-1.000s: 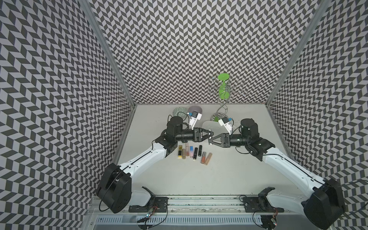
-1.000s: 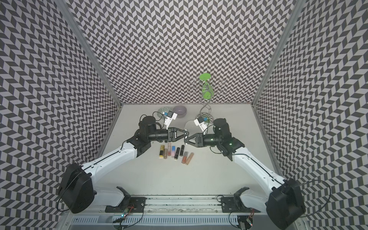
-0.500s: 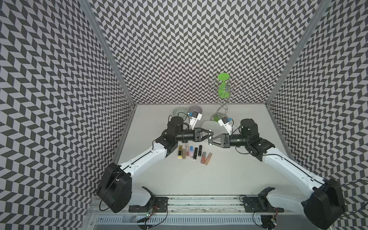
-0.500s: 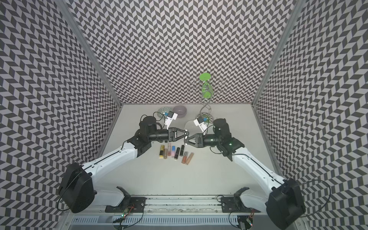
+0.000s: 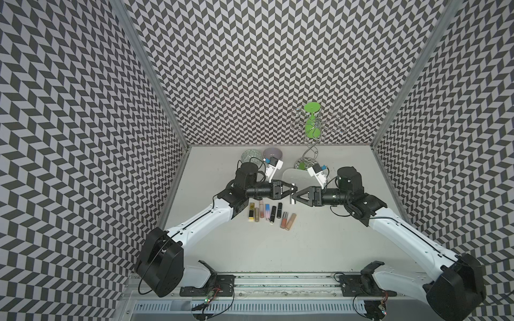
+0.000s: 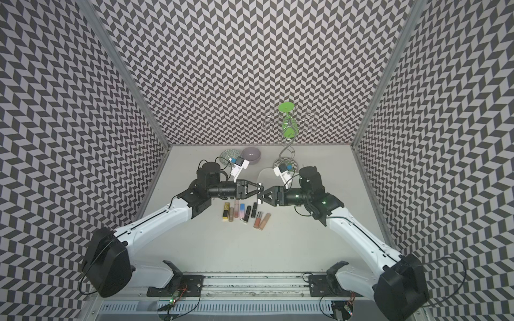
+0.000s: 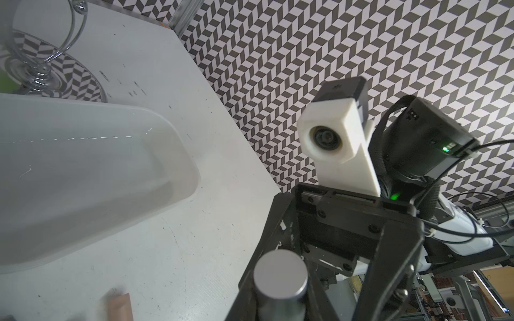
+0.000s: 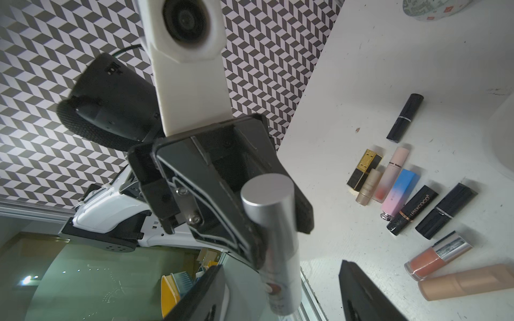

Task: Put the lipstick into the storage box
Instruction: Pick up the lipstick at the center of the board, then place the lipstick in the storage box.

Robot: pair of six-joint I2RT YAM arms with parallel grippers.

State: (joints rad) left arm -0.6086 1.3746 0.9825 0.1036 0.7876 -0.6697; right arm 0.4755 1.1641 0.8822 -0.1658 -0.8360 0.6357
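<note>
A lipstick [image 8: 268, 230] with a silver cap [image 7: 281, 273] hangs in the air between my two arms, over the table in front of the storage box. My left gripper [image 5: 292, 191] is shut on it, its dark fingers [image 8: 230, 222] pressed on the tube's sides. My right gripper [image 8: 283, 297] faces the left one tip to tip. Its jaws stand open, wide of the tube's lower end and not touching it. The storage box [image 5: 297, 178] is a white shallow tub just behind the grippers, partly hidden by them, and its inside [image 7: 83, 166] holds nothing that I can see.
Several other lipsticks and gloss tubes [image 5: 271, 212] lie in a row on the table under the left wrist. A green-patterned bowl [image 5: 249, 156] and a lilac bowl [image 5: 272, 152] stand at the back. A chrome stand [image 5: 306, 162] with green discs rises behind the box.
My right gripper has opened and let go of the lipstick. My left gripper has closed on it. Neither arm has shifted much.
</note>
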